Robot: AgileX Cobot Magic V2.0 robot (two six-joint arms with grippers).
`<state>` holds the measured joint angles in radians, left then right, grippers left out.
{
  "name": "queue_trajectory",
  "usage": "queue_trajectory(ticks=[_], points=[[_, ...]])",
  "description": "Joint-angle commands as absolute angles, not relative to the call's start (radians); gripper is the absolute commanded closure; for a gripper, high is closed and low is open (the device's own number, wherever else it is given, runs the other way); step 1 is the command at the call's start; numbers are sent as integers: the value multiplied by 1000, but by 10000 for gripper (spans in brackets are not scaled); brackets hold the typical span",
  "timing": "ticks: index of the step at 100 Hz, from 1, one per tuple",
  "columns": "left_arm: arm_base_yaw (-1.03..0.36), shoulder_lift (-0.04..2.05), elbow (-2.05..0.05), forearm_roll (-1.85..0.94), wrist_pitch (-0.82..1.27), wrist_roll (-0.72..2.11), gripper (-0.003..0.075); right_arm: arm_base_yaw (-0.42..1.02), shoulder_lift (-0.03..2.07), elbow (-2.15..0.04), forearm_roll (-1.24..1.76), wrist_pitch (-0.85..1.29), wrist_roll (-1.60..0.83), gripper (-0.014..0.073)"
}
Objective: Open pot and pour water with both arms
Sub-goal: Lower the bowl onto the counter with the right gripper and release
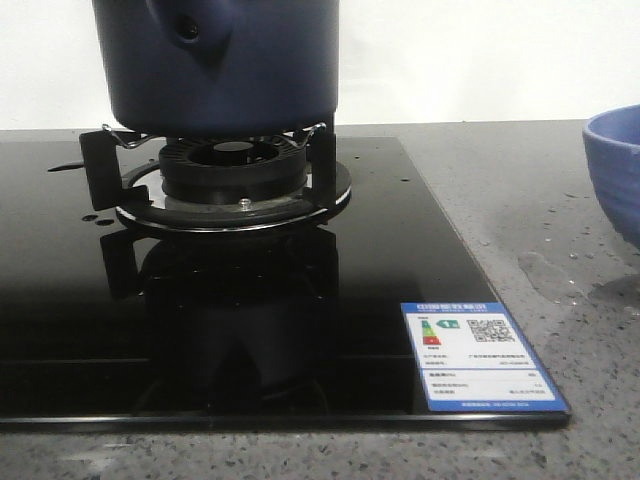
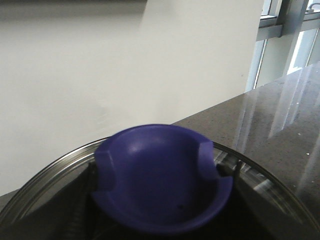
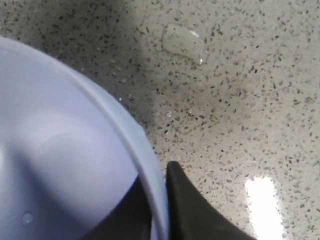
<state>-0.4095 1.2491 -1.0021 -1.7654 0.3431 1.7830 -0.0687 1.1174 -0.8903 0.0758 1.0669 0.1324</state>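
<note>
The dark navy pot (image 1: 225,60) stands on the burner (image 1: 235,170) of the black glass hob, its stub handle (image 1: 190,30) facing me; its top is cut off in the front view. In the left wrist view my left gripper (image 2: 160,187) is shut on the blue knob (image 2: 160,165) of a glass lid with a metal rim (image 2: 45,175). My right gripper (image 3: 159,205) is shut on the rim of the light blue bowl (image 3: 60,150), one finger inside and one finger (image 3: 200,210) outside. Water shows as a small puddle (image 3: 182,42) and as drops (image 1: 540,270) on the counter.
The light blue bowl (image 1: 615,165) sits at the right edge of the speckled grey counter (image 1: 500,180). A blue and white energy label (image 1: 475,355) is stuck on the hob's front right corner. A white wall runs behind. Neither arm shows in the front view.
</note>
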Motion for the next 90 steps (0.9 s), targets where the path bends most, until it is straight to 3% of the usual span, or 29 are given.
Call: queue_trajectory(ticks=[1,24,31,49,56,61,75,90], points=[[-392,1245,-1048,-1841,420,1814,478,-78,1092,-915,88,1033,121,545],[-392,1295,-1048,-1849,467,1878,478,-78,1066,-950,30,1063,121,214],[-392,1303,-1048,-1854,467,1887,478,-78,1030,-998,22,1062,121,174],[-392,1339,-1048,-1859,470,1923,478,-78,921,-1179,30,1046,121,176],[-392,1354,-1048,-1859,472,1927,478,-78,887,-1245,39,1044,121,212],[-392,1365,-1048,-1859,474,1933,478,-78,862,-1282,41,1044,121,287],[-392,1378,-1058,-1859,474,1938,478,-78,803,-1335,41,1036,120,666],[-392,1398,-1102,-1859,472,1938,478,-78,772,-1337,48,1024,120,657]])
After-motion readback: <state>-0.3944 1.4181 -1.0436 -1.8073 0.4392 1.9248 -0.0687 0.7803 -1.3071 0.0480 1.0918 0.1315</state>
